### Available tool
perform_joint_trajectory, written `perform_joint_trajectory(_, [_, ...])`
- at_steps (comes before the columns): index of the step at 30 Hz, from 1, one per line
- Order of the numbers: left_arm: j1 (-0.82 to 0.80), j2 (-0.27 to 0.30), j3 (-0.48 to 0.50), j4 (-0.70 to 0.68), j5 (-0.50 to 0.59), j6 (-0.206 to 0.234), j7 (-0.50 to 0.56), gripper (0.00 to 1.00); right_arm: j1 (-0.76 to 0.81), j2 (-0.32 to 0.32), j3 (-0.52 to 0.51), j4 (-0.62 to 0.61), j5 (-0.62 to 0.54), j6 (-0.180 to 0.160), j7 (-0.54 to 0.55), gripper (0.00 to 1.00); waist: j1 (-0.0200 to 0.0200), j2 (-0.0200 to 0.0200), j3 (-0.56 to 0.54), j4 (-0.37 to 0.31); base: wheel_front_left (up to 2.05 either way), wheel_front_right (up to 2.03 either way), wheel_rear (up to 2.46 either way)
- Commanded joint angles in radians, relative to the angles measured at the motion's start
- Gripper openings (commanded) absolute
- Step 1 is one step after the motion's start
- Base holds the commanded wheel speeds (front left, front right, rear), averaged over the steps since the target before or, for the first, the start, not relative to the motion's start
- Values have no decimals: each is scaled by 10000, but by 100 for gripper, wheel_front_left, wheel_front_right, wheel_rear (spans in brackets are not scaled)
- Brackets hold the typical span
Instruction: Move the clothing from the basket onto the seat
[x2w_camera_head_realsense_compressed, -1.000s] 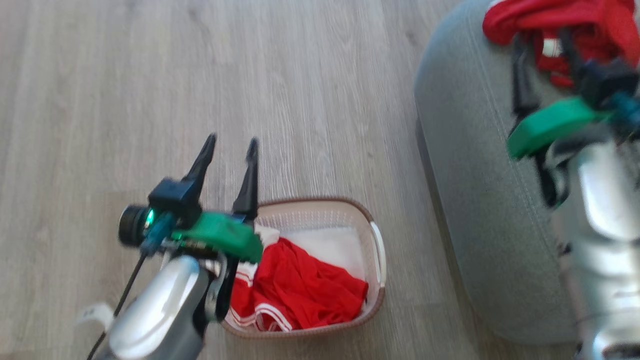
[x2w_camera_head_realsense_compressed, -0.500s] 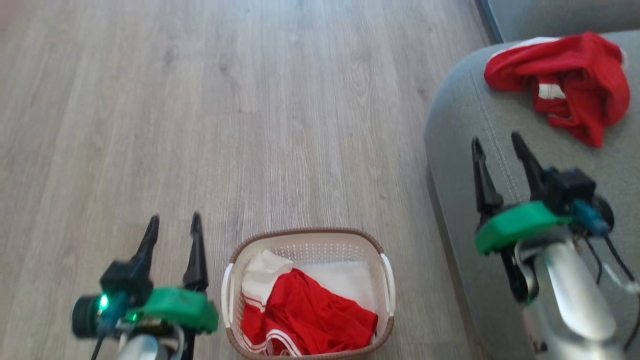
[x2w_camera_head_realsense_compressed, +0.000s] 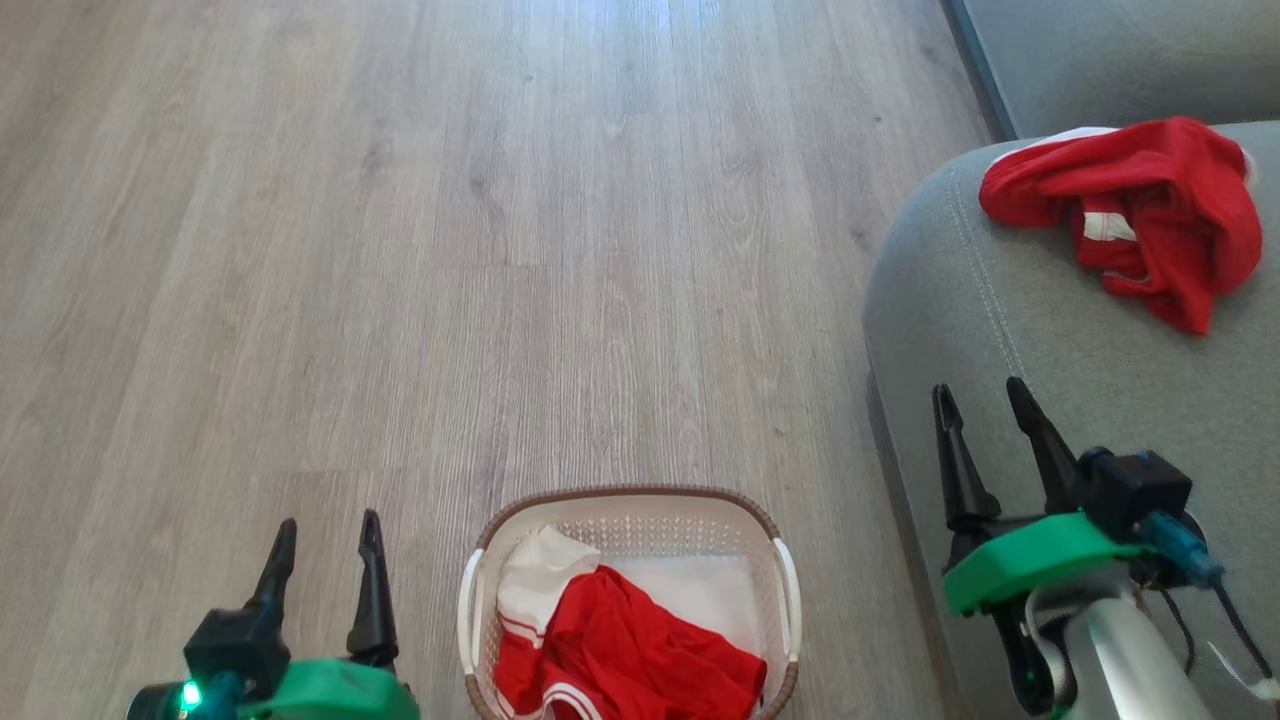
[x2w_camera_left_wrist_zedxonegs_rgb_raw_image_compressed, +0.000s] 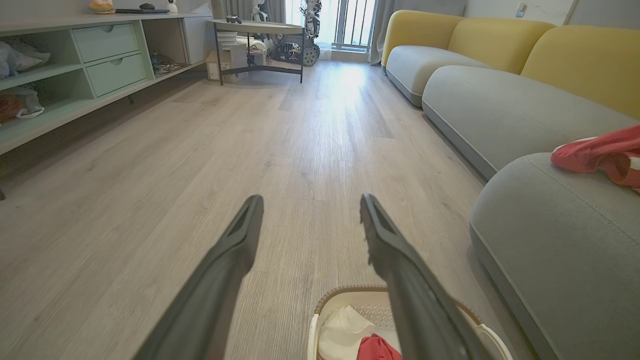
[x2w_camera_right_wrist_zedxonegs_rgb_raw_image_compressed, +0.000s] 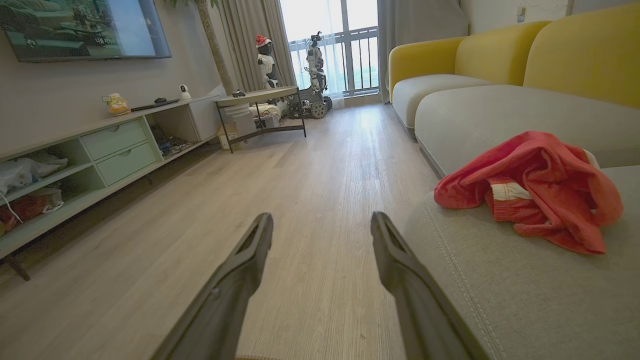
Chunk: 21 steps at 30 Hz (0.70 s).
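Wide pale wood floor (x2w_camera_head_realsense_compressed: 400, 250) out ahead, and over on the robot's right is the big grey-green seat (x2w_camera_head_realsense_compressed: 1040, 340), with one red garment (x2w_camera_head_realsense_compressed: 1150, 210) heaped near its far corner, so that piece looks delivered. Down at the near edge of the head view sits the basket (x2w_camera_head_realsense_compressed: 625, 493), and there's more clothing (x2w_camera_head_realsense_compressed: 640, 665) in it, red with white stripes over a white panel, so the job looks partway done. Now the arms: the left gripper (x2w_camera_head_realsense_compressed: 328, 520) hovers over the floor just beside the basket's left handle, fingers spread wide, nothing in them. The right gripper (x2w_camera_head_realsense_compressed: 978, 385) hangs above the seat's rounded edge, fingers likewise apart and empty. The key line-up: the heap lies to the right of the left fingers and a shade nearer the robot, running slantwise across the basket, and the left arm looks the closer of the two for the next reach
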Motion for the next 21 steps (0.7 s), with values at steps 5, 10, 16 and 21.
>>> perform_joint_trajectory(5, [-89,-176,622,-317,259,-203,-125,100,128,90,37,-558,-98,-4,-66,100,1,-1,-114,41,0,0,0])
perform_joint_trajectory(10, [2,-339,761,-219,378,-391,-126,100,308,90,-33,-661,-211,-4,-66,100,1,-1,-183,103,0,0,0])
perform_joint_trajectory(16, [90,-430,1022,-175,511,-552,-126,100,442,91,-49,-682,-266,-4,-66,100,1,-1,-274,137,0,0,0])
perform_joint_trajectory(21, [167,-496,1197,-162,623,-658,-126,100,524,91,-12,-662,-199,-4,-66,100,1,-1,-336,141,0,0,0])
